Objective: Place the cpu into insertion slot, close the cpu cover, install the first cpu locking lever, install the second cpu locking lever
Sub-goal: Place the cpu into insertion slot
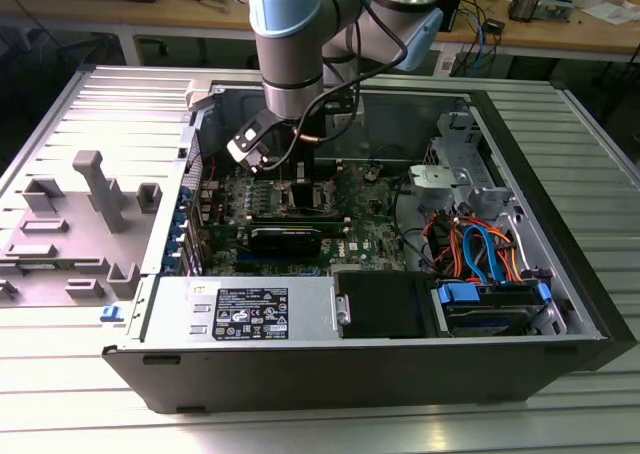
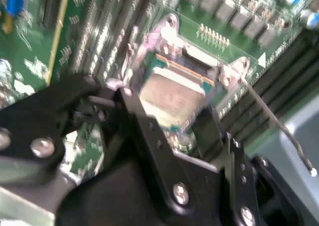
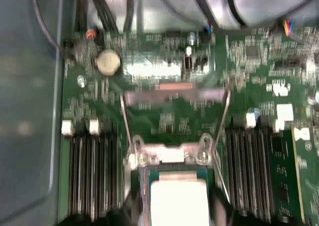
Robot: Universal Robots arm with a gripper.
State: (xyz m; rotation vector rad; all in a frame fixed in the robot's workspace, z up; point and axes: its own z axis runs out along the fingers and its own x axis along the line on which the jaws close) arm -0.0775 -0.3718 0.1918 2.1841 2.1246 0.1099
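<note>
Your cpu (image 2: 172, 91) sits at the slot (image 2: 192, 66), its silver top facing up. The gripper (image 2: 167, 106) straddles it, its black fingers (image 2: 137, 116) part open, not clamped on its edges. In the first wrist view the cpu (image 3: 178, 201) lies just below a silvery bracket (image 3: 172, 154), and two wire levers (image 3: 124, 121) reach away from there. Memory slots (image 3: 92, 176) flank it. In the exterior view your arm (image 1: 290, 64) reaches down into the open case (image 1: 560, 304).
</note>
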